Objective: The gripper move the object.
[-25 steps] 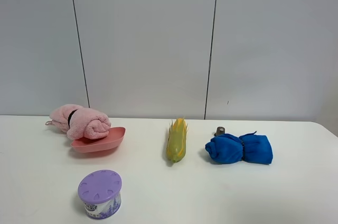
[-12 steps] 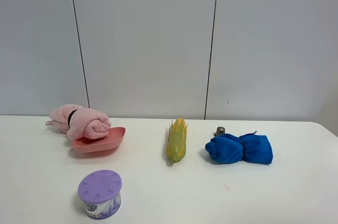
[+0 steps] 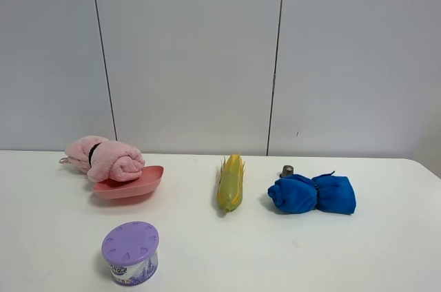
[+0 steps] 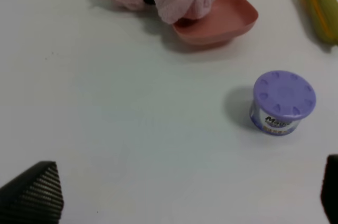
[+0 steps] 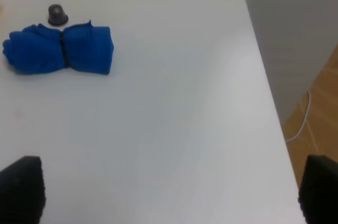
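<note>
At the left of the high view, the pink rolled towel (a black band around its middle) lies with one end on the rim of a pink plate, upper left of the white tabletop. Below it stands a purple-lidded tin. At centre lies a corn cob, then a blue rolled cloth with a small dark knob just behind. The left claw and right claw each show two fingertips spread wide apart, holding nothing.
</note>
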### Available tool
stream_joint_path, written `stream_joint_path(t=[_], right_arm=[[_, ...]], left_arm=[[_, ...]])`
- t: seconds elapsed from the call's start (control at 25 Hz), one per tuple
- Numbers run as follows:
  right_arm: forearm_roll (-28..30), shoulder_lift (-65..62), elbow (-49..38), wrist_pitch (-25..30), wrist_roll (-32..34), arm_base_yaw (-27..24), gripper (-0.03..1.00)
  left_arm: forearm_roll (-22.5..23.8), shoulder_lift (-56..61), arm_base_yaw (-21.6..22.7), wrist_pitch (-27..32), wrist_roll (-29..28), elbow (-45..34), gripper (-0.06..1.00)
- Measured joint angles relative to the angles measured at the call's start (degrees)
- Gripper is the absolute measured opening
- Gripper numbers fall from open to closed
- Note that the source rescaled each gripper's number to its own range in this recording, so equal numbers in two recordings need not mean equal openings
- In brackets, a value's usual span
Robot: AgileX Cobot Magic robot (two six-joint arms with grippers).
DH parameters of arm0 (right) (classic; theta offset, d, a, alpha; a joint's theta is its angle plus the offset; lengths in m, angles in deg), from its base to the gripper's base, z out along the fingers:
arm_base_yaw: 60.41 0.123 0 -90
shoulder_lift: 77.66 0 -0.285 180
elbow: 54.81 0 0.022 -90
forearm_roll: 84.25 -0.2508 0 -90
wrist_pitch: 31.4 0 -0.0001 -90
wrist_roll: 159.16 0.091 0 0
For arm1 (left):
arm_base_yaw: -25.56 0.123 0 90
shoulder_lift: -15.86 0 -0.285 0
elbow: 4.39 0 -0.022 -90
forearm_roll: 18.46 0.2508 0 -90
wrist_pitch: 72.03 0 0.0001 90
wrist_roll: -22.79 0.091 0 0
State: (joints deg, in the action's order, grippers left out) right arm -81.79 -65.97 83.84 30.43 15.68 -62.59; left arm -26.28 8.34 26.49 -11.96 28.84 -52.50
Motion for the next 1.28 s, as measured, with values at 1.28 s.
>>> stream_joint_path(t=[1.28], right_arm=[[-3.3,-4.1,-7.0,-0.5,-0.5,0.0,0.95]], left_arm=[[0.0,0.0,0.0,0.0,0.0,0.0,1.00]])
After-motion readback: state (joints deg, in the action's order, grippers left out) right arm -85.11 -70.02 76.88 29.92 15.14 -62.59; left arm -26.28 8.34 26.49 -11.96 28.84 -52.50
